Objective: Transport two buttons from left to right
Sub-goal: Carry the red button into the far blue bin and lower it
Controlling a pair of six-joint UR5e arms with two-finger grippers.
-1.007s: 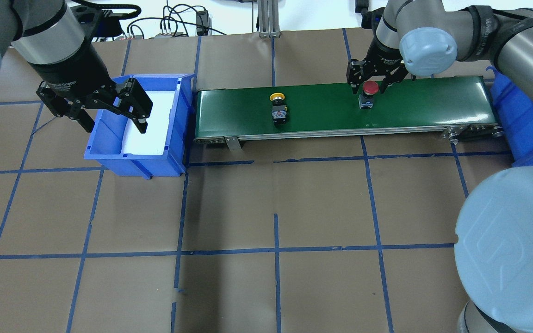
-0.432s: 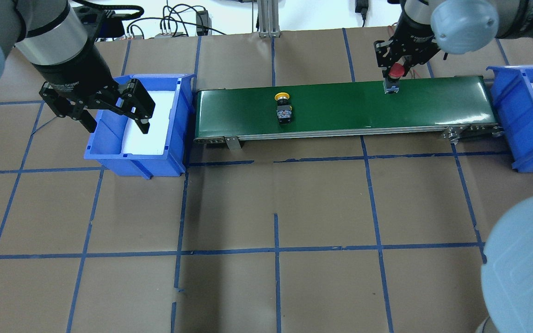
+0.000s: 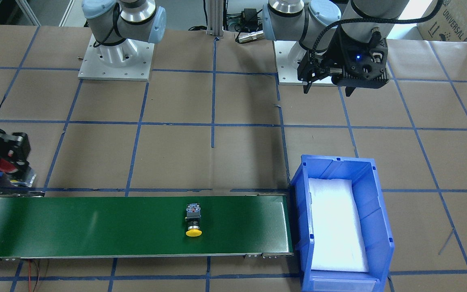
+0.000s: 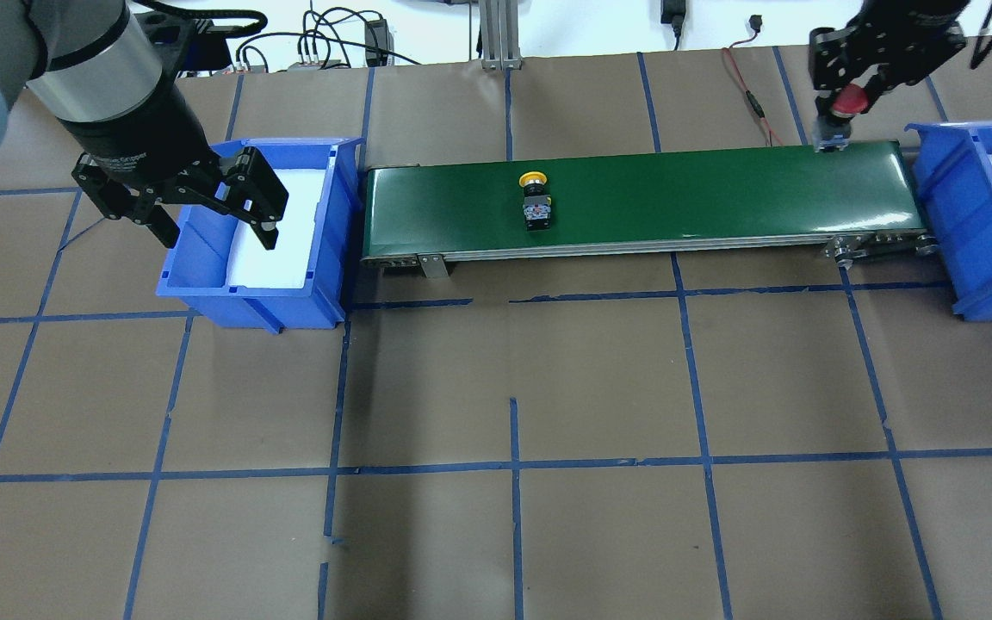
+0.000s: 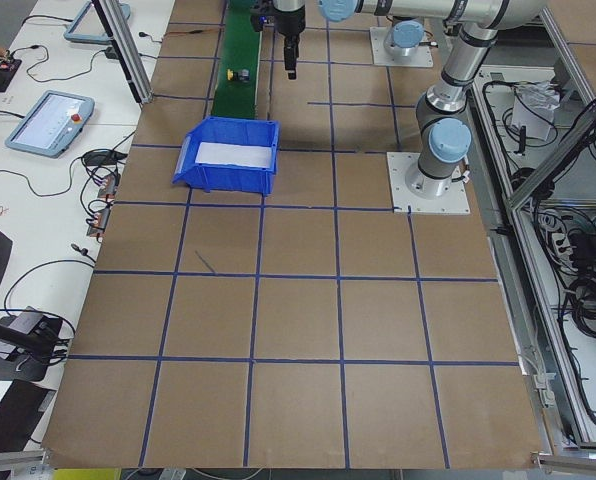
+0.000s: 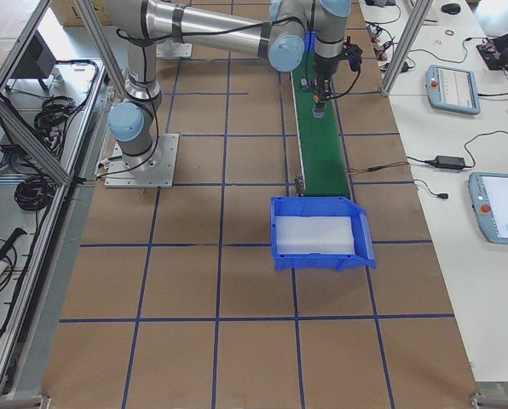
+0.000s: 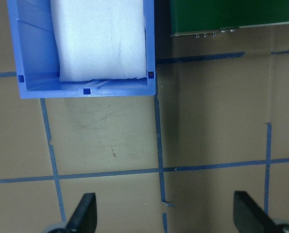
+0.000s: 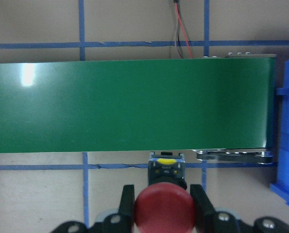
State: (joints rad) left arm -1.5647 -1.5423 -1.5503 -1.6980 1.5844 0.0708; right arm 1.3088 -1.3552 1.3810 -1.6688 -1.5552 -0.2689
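Note:
My right gripper [image 4: 840, 102] is shut on the red mushroom-cap button [image 4: 846, 104] and holds it in the air over the far edge of the green conveyor belt [image 4: 677, 194], near its right end. In the right wrist view the red cap [image 8: 162, 208] sits between the fingers [image 8: 127, 203]. The yellow-capped button [image 4: 536, 202] lies on its side on the belt, left of the middle; it also shows in the front view [image 3: 193, 221]. My left gripper [image 4: 219, 231] is open and empty above the table in front of the left blue bin [image 4: 324, 258].
A second blue bin [image 4: 952, 215] stands at the belt's right end. Both bins have white foam inside. A red cable [image 4: 754, 95] lies behind the belt on the brown table with its blue tape grid.
My right gripper closed on the red button, lifted it off the belt and carried it right, toward the right bin. The yellow button drifted slightly right on the belt. The left arm barely moved.

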